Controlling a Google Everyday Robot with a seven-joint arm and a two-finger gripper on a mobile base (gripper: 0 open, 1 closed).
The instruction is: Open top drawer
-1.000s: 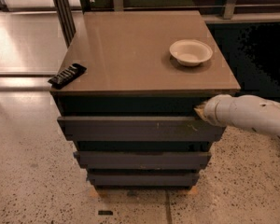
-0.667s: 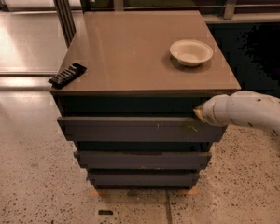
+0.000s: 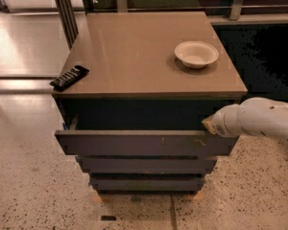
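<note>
The top drawer [image 3: 144,144] is the widest dark grey-olive front, with pale scratches near its right end. It stands pulled out from the cabinet, with a dark gap showing above it under the tabletop. My gripper [image 3: 207,125] is at the end of the white arm [image 3: 259,120] coming in from the right. Its tip sits at the drawer's upper right edge, just behind the front panel. The two narrower drawer fronts [image 3: 146,166] below are closed.
The brown tabletop [image 3: 134,51] carries a white bowl [image 3: 196,54] at the right and a black remote-like object [image 3: 69,77] overhanging its left front corner. Speckled floor lies in front. Metal posts [image 3: 65,8] stand at the back left.
The top drawer has slid out toward the camera, opening a gap under the tabletop. The arm has drawn back with it, still at the drawer's right end.
</note>
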